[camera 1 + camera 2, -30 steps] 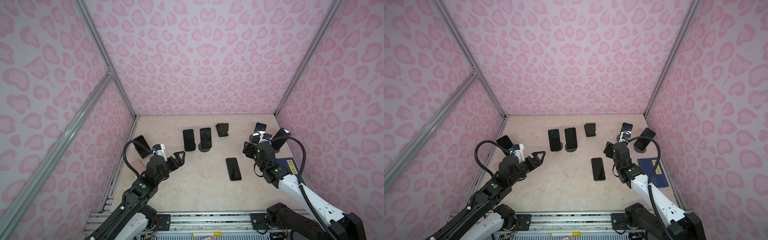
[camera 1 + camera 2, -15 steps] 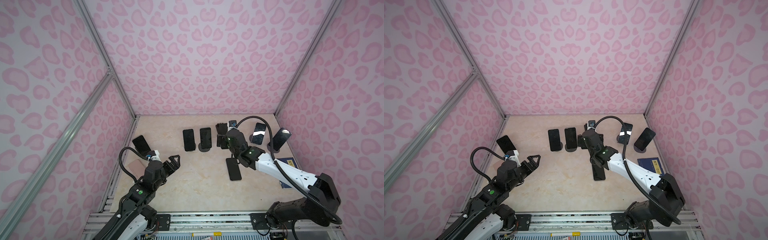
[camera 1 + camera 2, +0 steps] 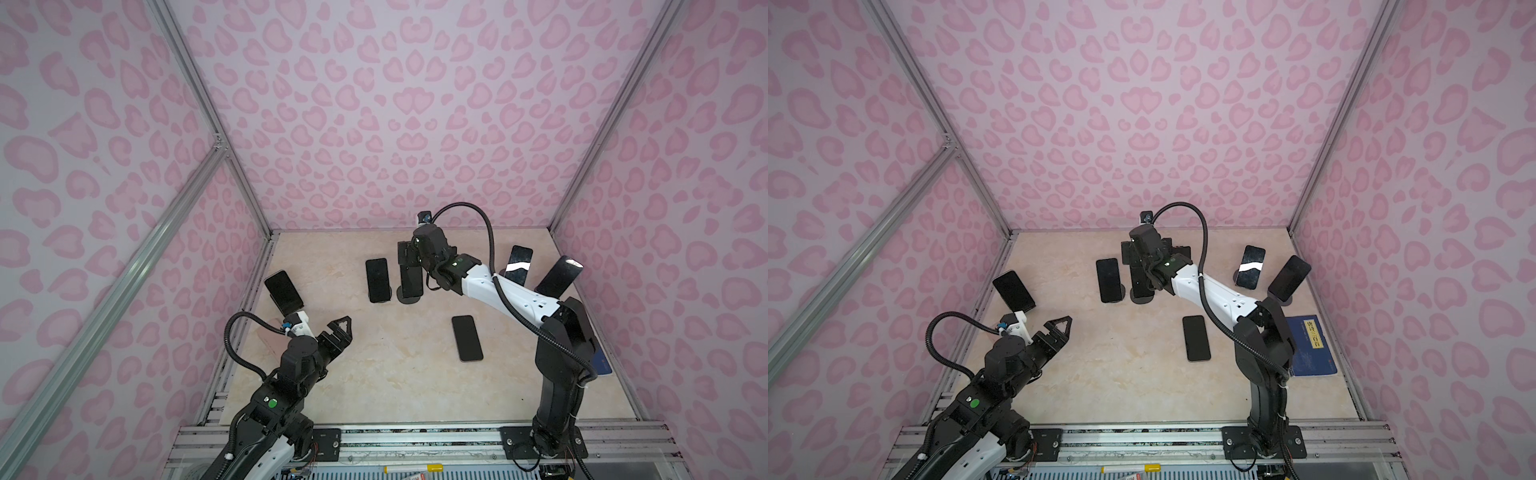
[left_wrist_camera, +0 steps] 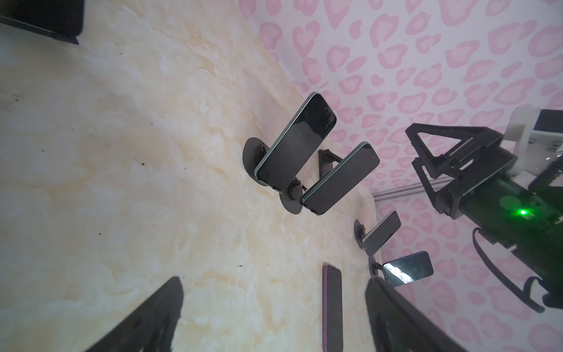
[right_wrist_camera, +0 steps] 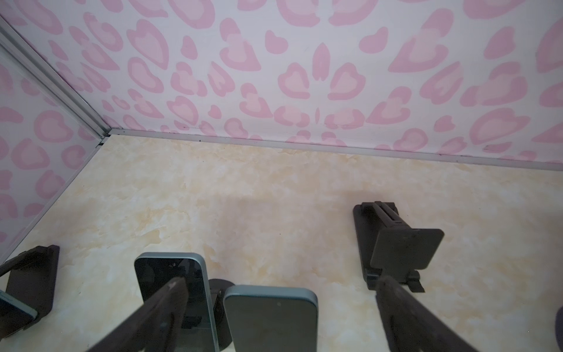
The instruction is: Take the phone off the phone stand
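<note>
Two dark phones lean on round black stands mid-table. My right gripper (image 3: pixel 409 258) (image 3: pixel 1136 253) hovers over the right-hand phone (image 3: pixel 410 279) (image 3: pixel 1139 282) and its stand (image 3: pixel 409 297). In the right wrist view that phone's top edge (image 5: pixel 271 320) lies between the spread fingers (image 5: pixel 164 314), untouched, and my right gripper (image 5: pixel 280 304) is open. The neighbouring phone (image 3: pixel 379 280) (image 5: pixel 173 286) sits partly behind one finger. My left gripper (image 3: pixel 338 328) (image 3: pixel 1059 328) (image 4: pixel 274 304) hangs open and empty over bare table at the front left.
A phone (image 3: pixel 467 337) lies flat on the table at centre right. Two more phones on stands (image 3: pixel 517 266) (image 3: pixel 559 276) stand at the right, and another (image 3: pixel 283 292) at the left wall. An empty folding stand (image 5: pixel 396 243) is behind, and a blue book (image 3: pixel 1310 345) lies at the right.
My right arm swung from the right side across to the middle stands and its jaws spread wide. The left arm drew back a little toward the front.
</note>
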You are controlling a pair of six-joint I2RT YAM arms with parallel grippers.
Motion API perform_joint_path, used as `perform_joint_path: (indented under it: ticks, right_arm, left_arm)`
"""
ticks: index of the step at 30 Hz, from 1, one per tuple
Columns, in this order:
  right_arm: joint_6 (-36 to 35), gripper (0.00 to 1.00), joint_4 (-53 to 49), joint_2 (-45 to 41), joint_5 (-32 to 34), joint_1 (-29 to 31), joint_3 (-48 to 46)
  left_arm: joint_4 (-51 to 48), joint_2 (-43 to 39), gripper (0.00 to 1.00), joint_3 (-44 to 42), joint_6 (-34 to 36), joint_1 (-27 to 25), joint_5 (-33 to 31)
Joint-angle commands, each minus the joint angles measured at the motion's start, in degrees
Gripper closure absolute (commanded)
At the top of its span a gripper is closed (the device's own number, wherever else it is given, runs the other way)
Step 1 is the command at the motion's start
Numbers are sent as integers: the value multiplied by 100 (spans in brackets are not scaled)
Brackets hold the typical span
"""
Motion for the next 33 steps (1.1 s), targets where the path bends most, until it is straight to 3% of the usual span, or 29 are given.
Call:
perform_joint_path:
  ticks: [1,22,33]
  right_arm:
    - [82,1,-259,260,-40,-9,216]
    - [331,1,-123,847,273,88,261]
    - [368,12,-77,983,190,68,253]
  left_arm:
    - [16,-78,3,-95,7,0,-122]
    - [7,-15,3,-103,-156,2,-37]
    - [45,-221,3,-204,-119,2,-190]
